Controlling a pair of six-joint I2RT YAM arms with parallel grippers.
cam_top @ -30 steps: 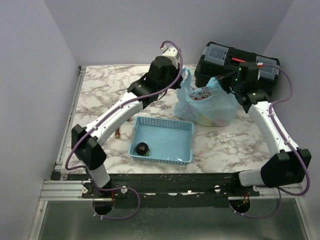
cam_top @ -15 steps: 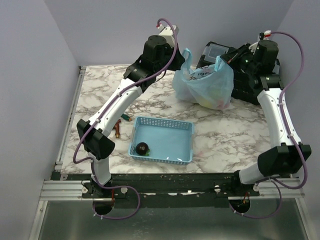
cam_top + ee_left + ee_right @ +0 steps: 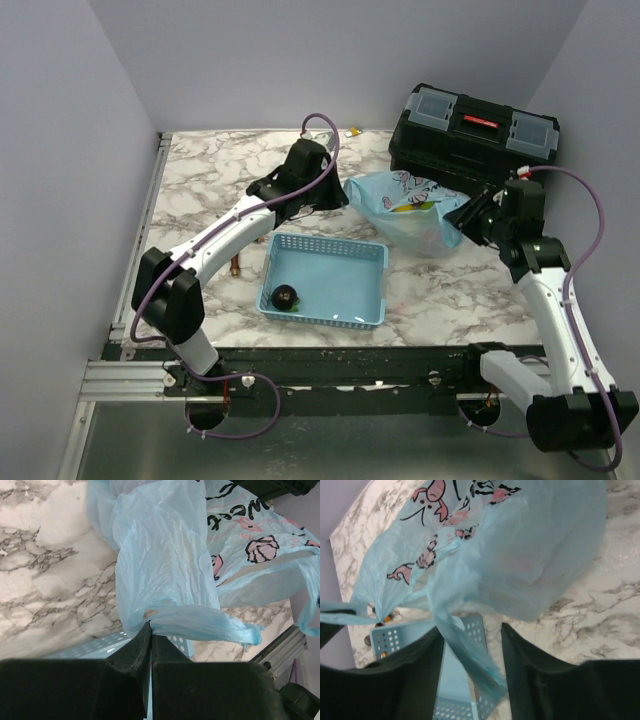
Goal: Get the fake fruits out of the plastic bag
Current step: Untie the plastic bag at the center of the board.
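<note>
- A thin, translucent light-blue plastic bag [image 3: 410, 205] with pink and dark cartoon print lies slumped on the marble-patterned tabletop [image 3: 210, 190]. It sits between the two arms, in front of a black toolbox [image 3: 480, 125] and just behind a blue latticed basket [image 3: 330, 275].
- The remaining fake fruits [image 3: 408, 207] are inside the bag. Only a yellow-green glimpse shows at its mouth, and one fruit is already in the basket.
- The left fingers [image 3: 142, 650] are pressed together, pinching a gathered fold of the bag's film.
- The right fingers [image 3: 415, 675] stand apart. A twisted strip of the bag runs loosely between them, not clamped.
- A dark round plum [image 3: 286, 296] sits alone in the basket.
- Handling, as a judgement: the film looks very light, limp and slippery. It will crumple and slide rather than keep any shape, and could tear if pulled hard.
- The best holds look like the bunched handles or the rim, which give thicker material to pinch. Gripping there on both sides would spread the mouth.
- The fruits look light, hard and glossy, so they will probably roll once they are free.
</note>
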